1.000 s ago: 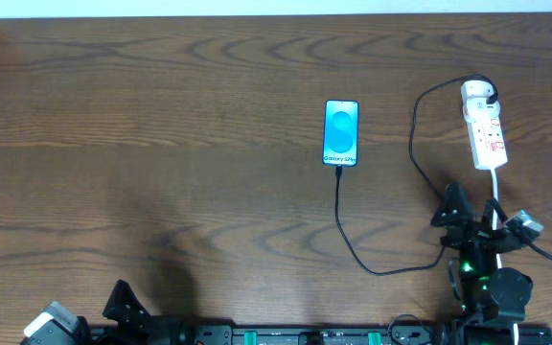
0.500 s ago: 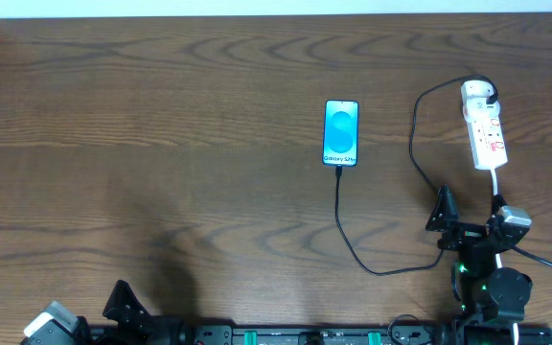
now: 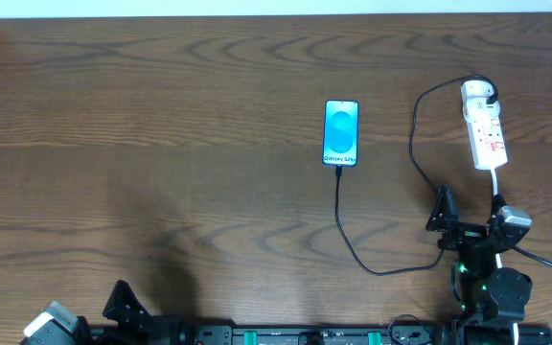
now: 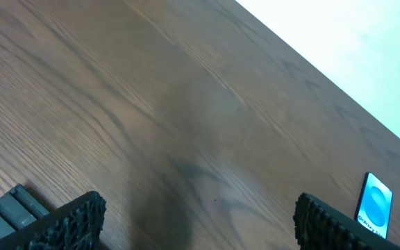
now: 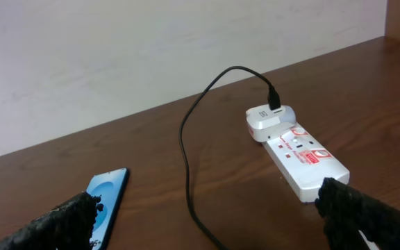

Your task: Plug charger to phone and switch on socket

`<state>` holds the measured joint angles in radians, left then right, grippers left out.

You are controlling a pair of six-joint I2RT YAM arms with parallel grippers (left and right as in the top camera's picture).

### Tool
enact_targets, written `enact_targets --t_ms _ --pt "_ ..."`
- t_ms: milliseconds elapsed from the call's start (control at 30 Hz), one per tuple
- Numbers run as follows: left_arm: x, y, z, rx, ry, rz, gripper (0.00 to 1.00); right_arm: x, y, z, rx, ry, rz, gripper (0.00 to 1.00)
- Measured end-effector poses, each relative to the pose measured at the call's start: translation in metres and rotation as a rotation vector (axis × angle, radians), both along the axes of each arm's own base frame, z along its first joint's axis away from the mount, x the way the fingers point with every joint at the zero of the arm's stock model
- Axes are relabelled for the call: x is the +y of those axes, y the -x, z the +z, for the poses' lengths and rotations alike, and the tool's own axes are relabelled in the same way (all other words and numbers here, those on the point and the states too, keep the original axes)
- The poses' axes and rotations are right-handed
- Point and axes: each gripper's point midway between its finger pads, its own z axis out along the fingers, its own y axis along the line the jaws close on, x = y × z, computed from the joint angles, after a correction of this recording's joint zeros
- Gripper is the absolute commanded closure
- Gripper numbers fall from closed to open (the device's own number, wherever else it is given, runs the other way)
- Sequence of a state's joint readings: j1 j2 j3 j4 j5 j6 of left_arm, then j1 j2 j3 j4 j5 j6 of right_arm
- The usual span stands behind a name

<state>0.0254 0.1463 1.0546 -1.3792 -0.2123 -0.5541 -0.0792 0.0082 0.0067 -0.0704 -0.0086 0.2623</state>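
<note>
Our right arm [image 3: 494, 286] hangs near the socket [image 3: 488, 136], jaws wide apart; the left arm [image 3: 56, 326] has its jaws apart too. The charger [image 5: 269, 118] looks seated in the phone [image 3: 341, 133]. Reaching for the switch, we might snag its cable or shove the socket across the worktop [image 3: 161, 144].

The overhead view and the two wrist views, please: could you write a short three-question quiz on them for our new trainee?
1. True or false: the phone has a lit blue screen.
2. Where does the charger's white adapter sit? A) plugged into the socket, at its end away from the robot; B) loose beside the phone; C) on top of the phone.
3. Fill the gap: the left gripper and the right gripper both stand ____ and hold nothing.
Key: 1 true; 2 A; 3 open.
</note>
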Motion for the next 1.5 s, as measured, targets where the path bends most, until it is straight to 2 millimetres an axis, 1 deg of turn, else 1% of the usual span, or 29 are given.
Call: enact_targets --t_ms 767,800,1167,1233,1367,1400,1500 --pt "0.0 0.0 0.0 0.0 0.0 0.0 0.13 0.0 0.0 0.0 0.0 -0.001 0.0 0.01" --pt "0.0 0.0 0.0 0.0 0.0 0.0 0.02 0.0 0.0 0.0 0.0 -0.001 0.0 0.01" --pt "0.0 -0.001 0.001 -0.01 0.003 0.003 0.02 0.0 0.0 0.0 0.0 -0.001 0.0 0.01" --pt "0.001 -0.005 0.008 -0.06 -0.002 0.008 0.02 0.0 0.0 0.0 0.0 -0.001 0.0 0.01" --pt "0.002 -0.02 0.022 -0.225 -0.049 0.011 0.02 0.0 0.0 0.0 0.0 -0.001 0.0 0.01" --pt "0.003 -0.023 0.022 -0.24 -0.061 0.009 0.02 0.0 0.0 0.0 0.0 -0.001 0.0 0.01" --pt "0.003 -0.04 0.017 -0.255 -0.101 -0.009 0.02 0.0 0.0 0.0 0.0 -0.001 0.0 0.01"
